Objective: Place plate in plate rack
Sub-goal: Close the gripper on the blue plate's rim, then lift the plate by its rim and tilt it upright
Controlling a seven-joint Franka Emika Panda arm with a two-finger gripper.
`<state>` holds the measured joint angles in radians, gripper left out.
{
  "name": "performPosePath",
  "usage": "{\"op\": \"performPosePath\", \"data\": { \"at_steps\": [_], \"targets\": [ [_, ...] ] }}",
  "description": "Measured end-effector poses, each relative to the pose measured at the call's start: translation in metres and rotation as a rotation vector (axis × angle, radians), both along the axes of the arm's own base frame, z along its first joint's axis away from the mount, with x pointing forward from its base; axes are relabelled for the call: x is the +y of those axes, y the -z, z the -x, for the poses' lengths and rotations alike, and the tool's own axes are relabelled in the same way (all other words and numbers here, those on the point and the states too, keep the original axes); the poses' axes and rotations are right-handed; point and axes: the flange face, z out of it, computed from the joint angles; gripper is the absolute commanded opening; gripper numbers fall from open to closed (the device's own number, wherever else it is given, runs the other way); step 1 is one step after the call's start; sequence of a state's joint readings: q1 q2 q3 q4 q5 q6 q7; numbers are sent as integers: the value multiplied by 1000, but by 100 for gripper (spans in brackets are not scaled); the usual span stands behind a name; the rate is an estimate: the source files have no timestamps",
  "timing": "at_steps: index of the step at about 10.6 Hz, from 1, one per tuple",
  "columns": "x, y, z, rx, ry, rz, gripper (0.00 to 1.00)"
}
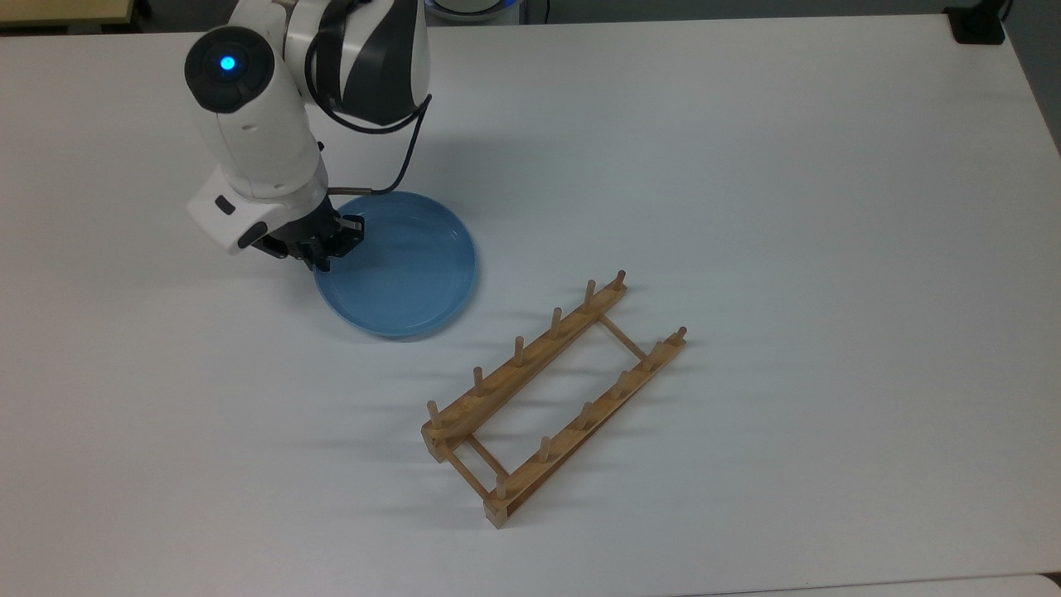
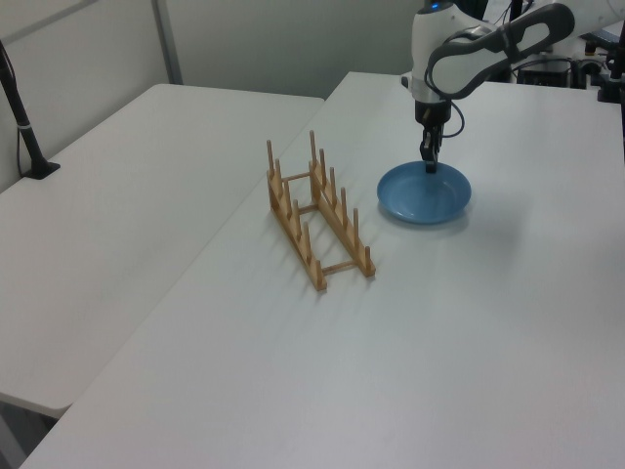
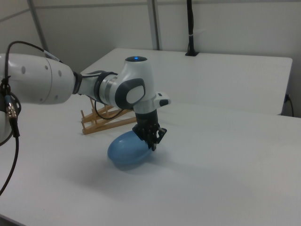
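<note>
Evidently the lifting step is in hand: the tool (image 1: 330, 245) is clenched on the rim of the plate (image 1: 398, 265), tilted with its far edge near the table (image 1: 746, 166), and next must carry it to the plate rack (image 1: 551, 398), well apart.

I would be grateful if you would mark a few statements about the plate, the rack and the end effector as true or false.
1. The plate stands between the pegs of the rack. False: it is apart from the rack, at the end effector.
2. The end effector is shut on the plate's rim. True.
3. In the right view the plate hangs tilted. True.
4. The rack already holds another plate. False: no plate is in it.
5. The rack lies on a white table. True.
</note>
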<state>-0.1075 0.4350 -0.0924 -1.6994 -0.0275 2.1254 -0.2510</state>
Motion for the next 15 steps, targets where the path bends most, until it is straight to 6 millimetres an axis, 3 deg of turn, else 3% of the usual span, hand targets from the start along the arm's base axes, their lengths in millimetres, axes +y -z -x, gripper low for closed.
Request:
{"op": "performPosePath", "data": {
  "at_steps": [6,11,13,15],
  "targets": [
    [-4,-39,-2,-62,-7,-19,0],
    [-15,-114,-11,-199,12,-8,0],
    [-12,-143,-14,-266,3,3,0],
    [7,-187,-23,-408,-34,26,0]
  ]
}}
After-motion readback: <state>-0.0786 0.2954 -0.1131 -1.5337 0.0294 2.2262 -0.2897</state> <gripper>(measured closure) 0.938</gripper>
